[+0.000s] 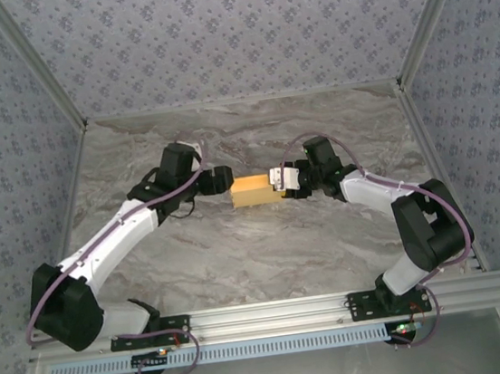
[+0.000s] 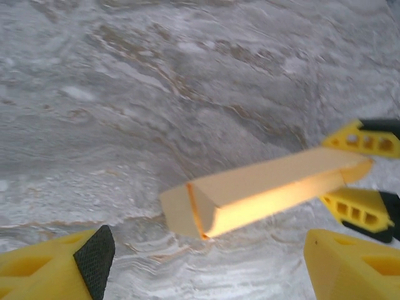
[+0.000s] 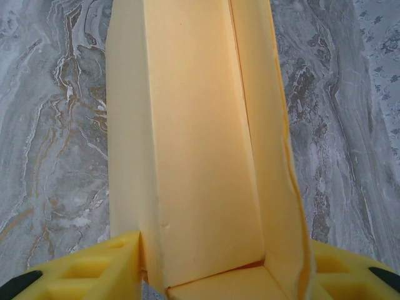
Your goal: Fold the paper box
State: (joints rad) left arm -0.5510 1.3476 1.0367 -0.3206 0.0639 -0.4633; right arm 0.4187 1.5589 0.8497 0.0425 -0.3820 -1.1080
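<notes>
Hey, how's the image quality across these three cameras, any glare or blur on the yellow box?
Top external: even light, soft shadows under the arms, the paper box fairly sharp. Left wrist: soft overall, a bright washed-out glow along the box's lower face, the right gripper's fingers blurred. Right wrist: box close and crisp, no glare.

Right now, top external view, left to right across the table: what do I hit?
In order: left arm → left gripper, open, by the box's left end → paper box → right gripper, closed on its right end → right arm.
</notes>
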